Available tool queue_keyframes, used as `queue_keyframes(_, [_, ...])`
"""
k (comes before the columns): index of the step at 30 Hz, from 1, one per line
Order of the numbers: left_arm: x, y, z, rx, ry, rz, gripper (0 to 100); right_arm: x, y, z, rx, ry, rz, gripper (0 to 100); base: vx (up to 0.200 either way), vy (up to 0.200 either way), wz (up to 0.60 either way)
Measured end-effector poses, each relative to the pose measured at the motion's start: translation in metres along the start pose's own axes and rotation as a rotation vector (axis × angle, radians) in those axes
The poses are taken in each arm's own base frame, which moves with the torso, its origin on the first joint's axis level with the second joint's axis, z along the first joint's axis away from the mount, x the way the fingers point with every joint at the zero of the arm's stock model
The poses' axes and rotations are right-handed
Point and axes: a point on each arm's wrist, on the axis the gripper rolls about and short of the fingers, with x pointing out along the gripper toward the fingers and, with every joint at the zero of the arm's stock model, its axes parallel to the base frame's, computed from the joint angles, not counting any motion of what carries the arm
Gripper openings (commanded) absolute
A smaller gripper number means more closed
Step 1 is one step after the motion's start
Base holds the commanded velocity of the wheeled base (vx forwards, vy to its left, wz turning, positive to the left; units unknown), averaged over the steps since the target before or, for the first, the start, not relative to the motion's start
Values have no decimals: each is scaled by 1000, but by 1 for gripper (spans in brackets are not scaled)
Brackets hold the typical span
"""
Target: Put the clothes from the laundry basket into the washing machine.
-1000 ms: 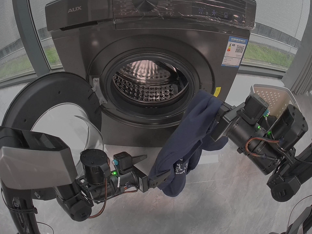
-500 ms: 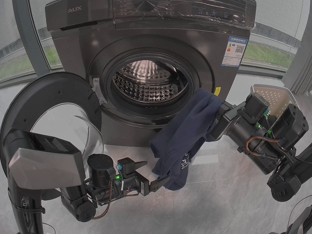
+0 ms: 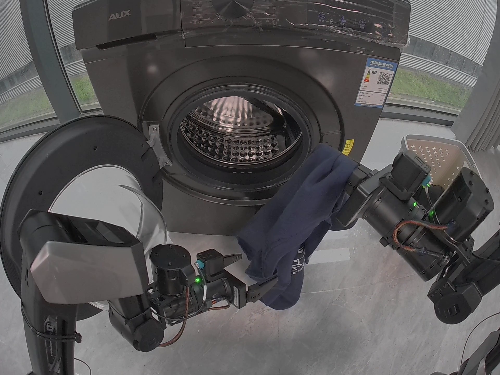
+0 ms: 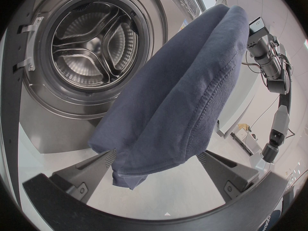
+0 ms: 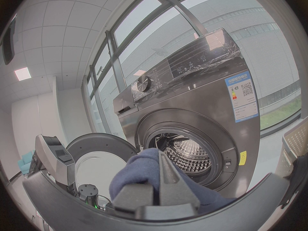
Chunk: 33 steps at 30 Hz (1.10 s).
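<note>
Navy garment [image 3: 297, 220] over right end effector [image 5: 158, 190]

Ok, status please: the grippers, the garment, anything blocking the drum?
Right gripper shut on navy garment, held beside the drum. Left gripper open around its hanging lower end. Door open, nothing blocking the drum.

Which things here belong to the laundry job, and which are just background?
Job:
- navy garment, held by the right gripper, its lower edge between the fingers of the open left gripper
- washing machine, with its door swung open
- laundry basket, on the robot's right

Background:
- window
- floor
- sticker on the machine front
</note>
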Motion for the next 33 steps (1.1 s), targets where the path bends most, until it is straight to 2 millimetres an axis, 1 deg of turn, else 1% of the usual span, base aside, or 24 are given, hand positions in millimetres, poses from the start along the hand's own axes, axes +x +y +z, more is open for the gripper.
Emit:
queue_keyframes(7, [8, -1, 2, 8, -20, -9, 100, 0, 0, -1, 1, 1, -1, 0, 0, 0, 0])
queue_keyframes(11, [13, 1, 1, 9, -32, 26, 100, 0, 0, -1, 3, 1, -1, 0, 0, 0, 0])
queue_keyframes(12, [13, 1, 2, 10, -36, 30, 0, 0, 0, -1, 4, 2, -1, 0, 0, 0, 0])
queue_keyframes(18, [15, 4, 2, 10, -44, 41, 0, 0, -1, -1, 4, 2, -3, 0, 0, 0, 0])
queue_keyframes(22, [12, 4, 5, 10, -47, 56, 0, 0, -2, -1, 2, 4, -8, 0, 0, 0, 0])
queue_keyframes(30, [-7, 0, 28, 7, -96, 73, 0, 0, -2, -1, 4, 4, -7, 0, 0, 0, 0])
queue_keyframes(33, [-11, -1, 32, 8, -106, 72, 0, 1, -1, -1, 5, 3, -5, 0, 0, 0, 0])
